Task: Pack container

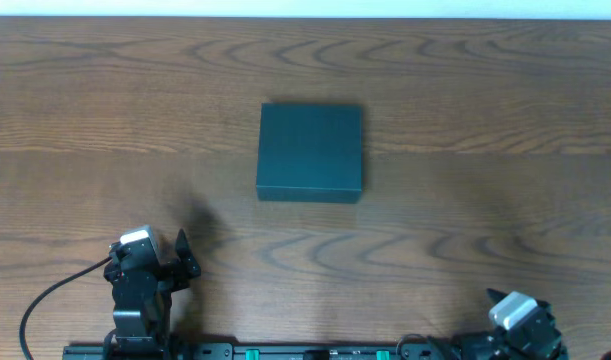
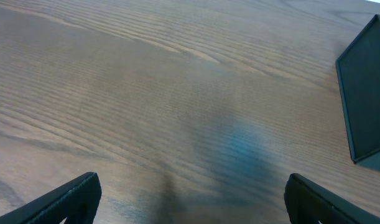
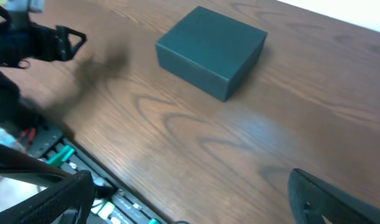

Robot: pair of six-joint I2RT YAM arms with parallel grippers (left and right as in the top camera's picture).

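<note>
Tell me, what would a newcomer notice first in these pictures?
The dark teal box stands out first: it sits closed in the middle of the wooden table. Next come the two arms at the near edge: the left gripper and the right gripper are both open and well apart from the box.

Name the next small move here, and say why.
Probably ease the right gripper toward the matte dark teal square cardboard box to lift its lid: the box lies closed, and this gripper and the left gripper are open, empty, short of it.
</note>
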